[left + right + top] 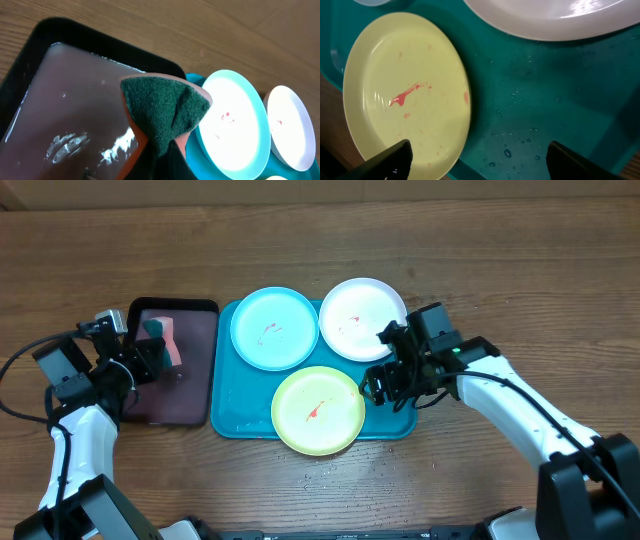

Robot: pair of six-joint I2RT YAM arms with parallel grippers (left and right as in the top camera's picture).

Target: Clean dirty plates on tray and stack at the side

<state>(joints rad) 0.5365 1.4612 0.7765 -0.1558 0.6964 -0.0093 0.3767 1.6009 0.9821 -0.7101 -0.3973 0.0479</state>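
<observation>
I have the right gripper [480, 150] low over the turquoise tray [555, 100], fingers spread wide and holding nothing. Between them I see only wet tray floor and the edge of the yellow-green plate [405, 95]. That plate sits at the front of the tray, its front rim hanging over the tray's edge, a red smear near its middle. In the wrist view it lies off to the left of the fingers, and from overhead the gripper is just beside its right rim, so this arm is by far the nearer one. Being round, the plate has no long axis to line up with; what matters, I think, is shifting toward the plate until one finger is over the rim and the other outside it. The white plate [550, 17] is just behind, its rim close to the yellow-green one, and the cyan plate [274, 328] fills the back left corner. Both show small red marks. On the other side the left gripper [150, 352] is clamped on a sponge [165, 107], green scouring face up, over the black tray [190, 395] with its pinkish liquid — well apart from the yellow-green plate, nearest to the cyan one.
</observation>
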